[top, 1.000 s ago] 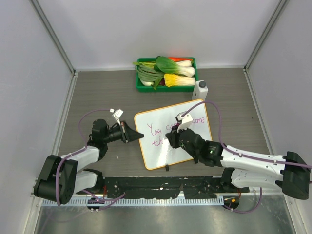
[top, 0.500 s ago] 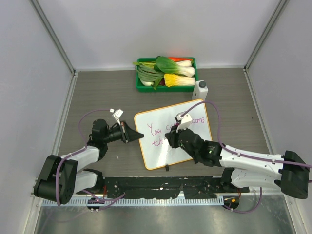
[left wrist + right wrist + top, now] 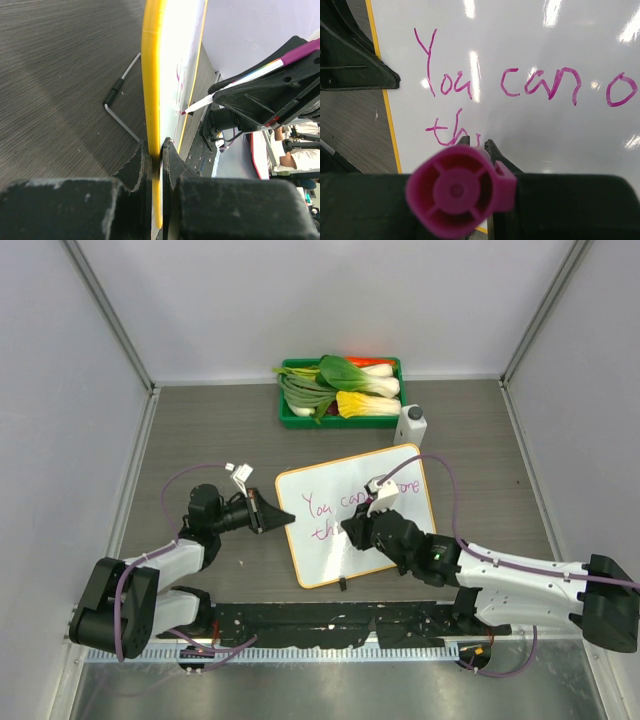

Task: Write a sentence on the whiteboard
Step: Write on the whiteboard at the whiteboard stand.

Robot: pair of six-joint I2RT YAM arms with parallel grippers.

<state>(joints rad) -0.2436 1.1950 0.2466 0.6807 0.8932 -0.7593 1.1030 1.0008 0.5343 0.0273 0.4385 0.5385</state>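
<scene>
The grey wood-grain table (image 3: 200,430) carries the whiteboard (image 3: 322,558) near its middle, in front of both arms and turned slightly askew. A green tray (image 3: 300,424) of leafy vegetables sits well apart at the far edge. The left gripper (image 3: 288,518) has its fingers pinched together on the board's left orange rim, most likely to steady it against the push of writing. The left wrist view shows the rim squeezed between the two pads and a bent wire leg (image 3: 120,95) under the board. From the right, the right gripper (image 3: 356,528) reaches over the board, its fingers clamped on a marker (image 3: 240,82) with a magenta end, angled tip-down so it can be dragged along the second line. The sentence (image 3: 540,85) reads "You can" and a partly hidden word above and "th" below, so I judge the last word only begun. From above, the right arm covers the middle of both lines. From the right wrist, the marker's butt hides the newest stroke. Seen edge-on, the tip is at the board's face, but I cannot tell whether it actually touches.
</scene>
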